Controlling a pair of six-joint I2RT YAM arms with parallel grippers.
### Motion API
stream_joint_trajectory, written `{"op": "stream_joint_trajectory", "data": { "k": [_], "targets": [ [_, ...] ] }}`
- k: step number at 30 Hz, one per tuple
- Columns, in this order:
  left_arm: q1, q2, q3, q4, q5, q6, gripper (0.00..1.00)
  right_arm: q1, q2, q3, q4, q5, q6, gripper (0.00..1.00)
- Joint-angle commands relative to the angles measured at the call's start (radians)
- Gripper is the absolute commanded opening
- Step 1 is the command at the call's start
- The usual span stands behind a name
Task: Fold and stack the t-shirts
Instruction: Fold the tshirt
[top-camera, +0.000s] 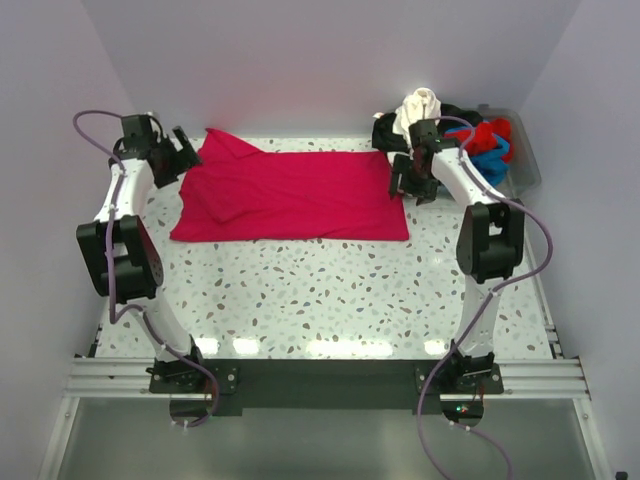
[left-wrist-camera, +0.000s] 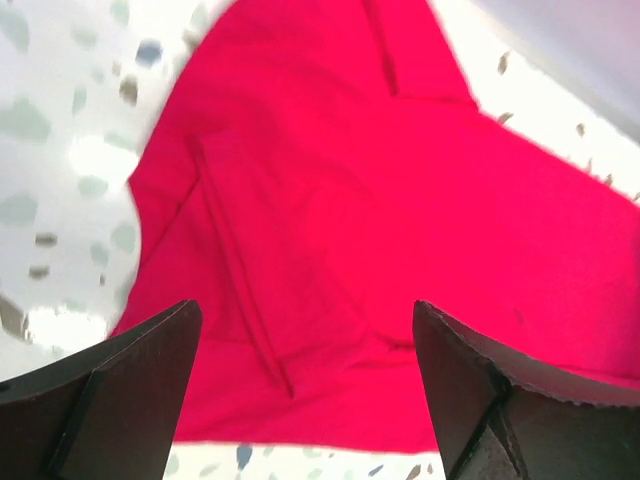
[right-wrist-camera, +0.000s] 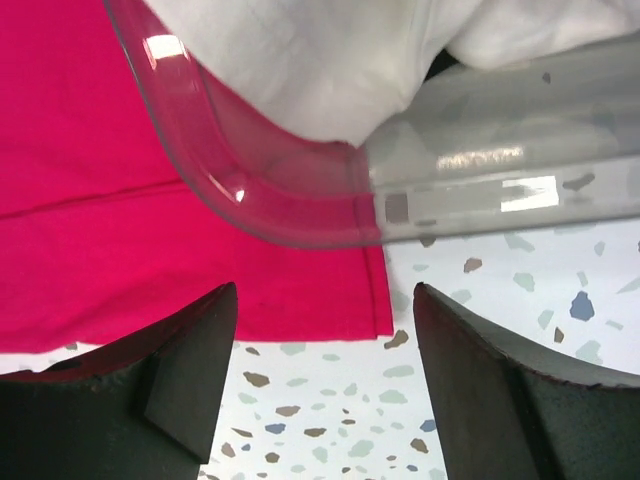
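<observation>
A large crimson-pink t-shirt (top-camera: 300, 195) lies spread flat across the back of the speckled table (top-camera: 330, 290), with one sleeve folded over near its left end. My left gripper (top-camera: 188, 150) hovers at the shirt's back left corner, open. In the left wrist view the pink cloth (left-wrist-camera: 330, 200) fills the space below the open left gripper (left-wrist-camera: 305, 310), which holds nothing. My right gripper (top-camera: 408, 185) sits open at the shirt's right edge. In the right wrist view the right gripper (right-wrist-camera: 325, 300) is over the shirt's hem corner (right-wrist-camera: 370, 300) and bare table.
A clear grey plastic bin (top-camera: 525, 160) stands at the back right, holding a cream-white shirt (top-camera: 418, 108), a black one (top-camera: 385, 130), a red one (top-camera: 485, 135) and a blue one (top-camera: 495, 155). Its rim (right-wrist-camera: 300, 205) overlaps the pink shirt's right end. Walls close in on three sides.
</observation>
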Motion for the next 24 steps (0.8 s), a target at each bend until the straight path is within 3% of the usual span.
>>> {"op": "stream_joint_trajectory", "data": {
  "k": [1, 7, 24],
  "targets": [
    [0.003, -0.098, -0.143, 0.052, -0.034, 0.007, 0.92, -0.005, -0.094, -0.095, 0.072, -0.025, 0.017, 0.75],
    [0.003, -0.186, -0.398, 0.061, -0.127, 0.032, 0.88, -0.005, -0.132, -0.263, 0.112, -0.03, 0.019, 0.72],
    [0.003, -0.235, -0.526, 0.04, -0.433, 0.084, 0.78, 0.006, -0.163, -0.412, 0.169, -0.039, 0.032, 0.68]
  ]
}}
